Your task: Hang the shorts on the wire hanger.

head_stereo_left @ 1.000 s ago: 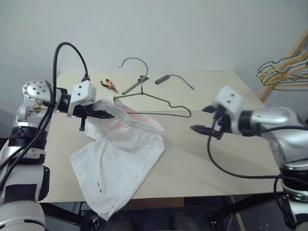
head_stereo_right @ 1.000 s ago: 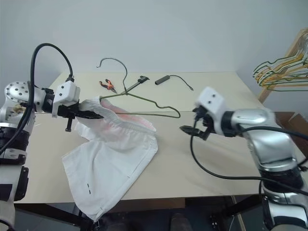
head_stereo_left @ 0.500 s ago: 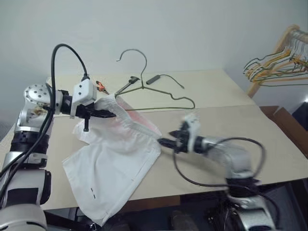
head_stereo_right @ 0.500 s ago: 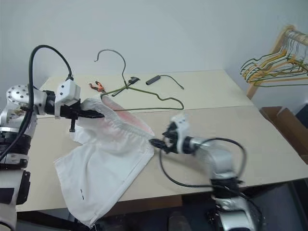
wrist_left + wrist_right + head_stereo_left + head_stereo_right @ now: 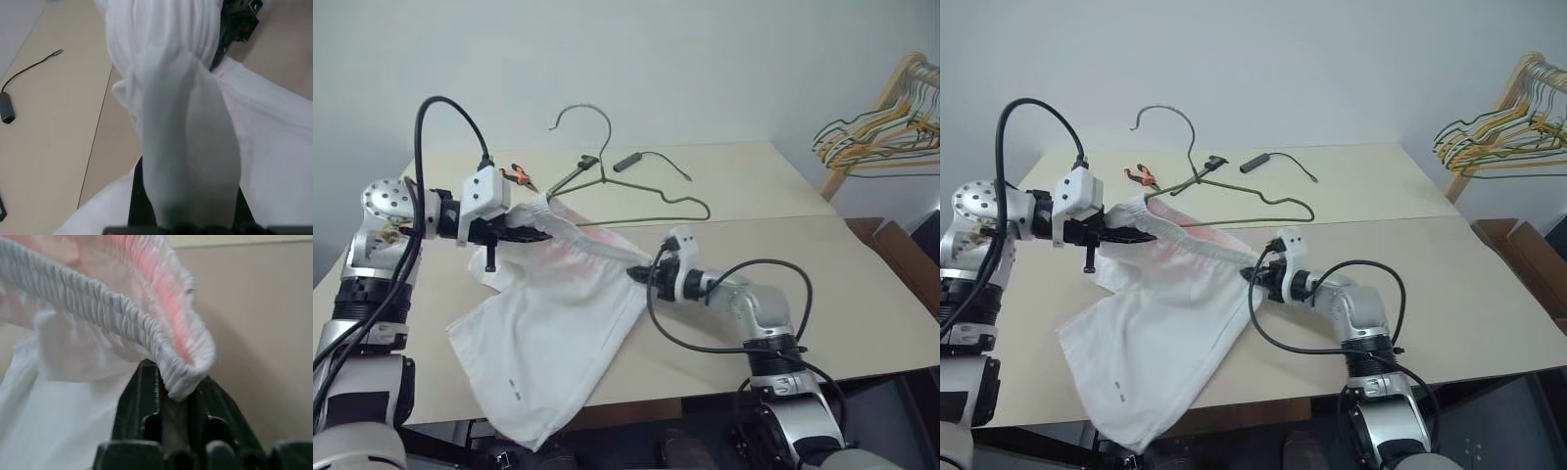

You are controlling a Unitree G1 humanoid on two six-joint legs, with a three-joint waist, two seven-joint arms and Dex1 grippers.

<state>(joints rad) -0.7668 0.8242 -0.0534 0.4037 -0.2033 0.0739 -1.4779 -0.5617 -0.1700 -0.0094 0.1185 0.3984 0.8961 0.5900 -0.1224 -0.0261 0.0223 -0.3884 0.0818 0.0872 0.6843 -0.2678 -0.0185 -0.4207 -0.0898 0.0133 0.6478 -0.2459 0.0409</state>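
Observation:
The white shorts [image 5: 558, 323] lie spread on the table [image 5: 832, 294], with their gathered waistband [image 5: 592, 250] lifted and stretched between my two grippers. My left gripper [image 5: 536, 217] is shut on the waistband's left end, and fabric drapes over its fingers [image 5: 137, 205]. Shut on the right end of the same band is my right gripper [image 5: 639, 274], which pinches the ruffled edge [image 5: 178, 382] where a pink tint shows. Behind the shorts the wire hanger [image 5: 651, 203] rests with its hook [image 5: 582, 110] raised. Its near tip meets the waistband beside the left gripper.
Orange-handled pliers [image 5: 519, 174] and a black tool with a cable [image 5: 631, 161] lie at the table's far side. A wooden rack of bunched yellow and green hangers [image 5: 871, 132] stands at the right, and a cardboard box [image 5: 901, 255] sits below it.
My right gripper swung in from the right, dropped to the waistband's right end and shut on it. The left gripper kept its hold. The camera view has shifted.

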